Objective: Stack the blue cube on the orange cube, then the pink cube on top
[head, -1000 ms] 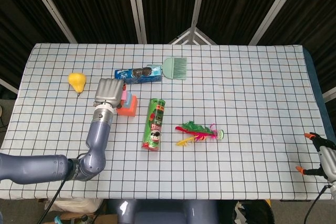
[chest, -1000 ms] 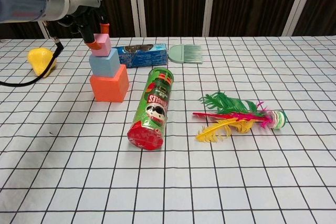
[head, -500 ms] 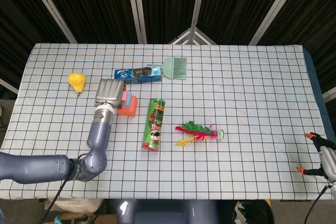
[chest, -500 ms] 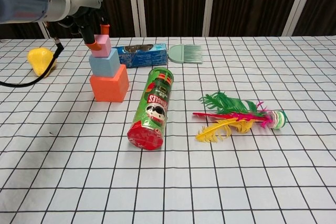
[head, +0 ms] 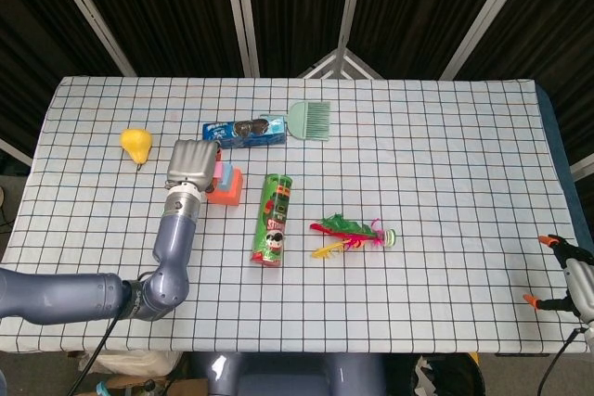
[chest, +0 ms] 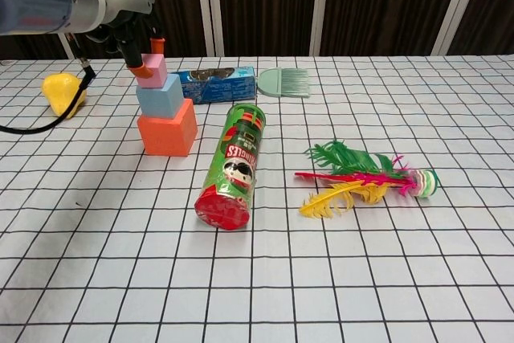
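In the chest view the orange cube (chest: 167,136) stands on the table with the blue cube (chest: 160,98) on top of it. The pink cube (chest: 153,70) sits on the blue cube. My left hand (chest: 132,34) reaches in from the left and pinches the pink cube between orange-tipped fingertips (chest: 143,74). From the head view the left hand (head: 190,164) covers most of the stack; the orange cube's (head: 228,192) right part shows clearly, with slivers of the pink and blue cubes. My right hand (head: 568,275) hovers at the table's near right corner, fingers apart, holding nothing.
A green chips can (chest: 233,168) lies on its side just right of the stack. A feather shuttlecock (chest: 361,178) lies further right. A blue cookie pack (chest: 215,84) and a green brush (chest: 285,82) lie behind the stack. A yellow pear (chest: 63,91) sits at far left.
The pink cube has shifted slightly left and settled straighter on the blue cube, still between the left hand's fingertips. The right hand has not moved.
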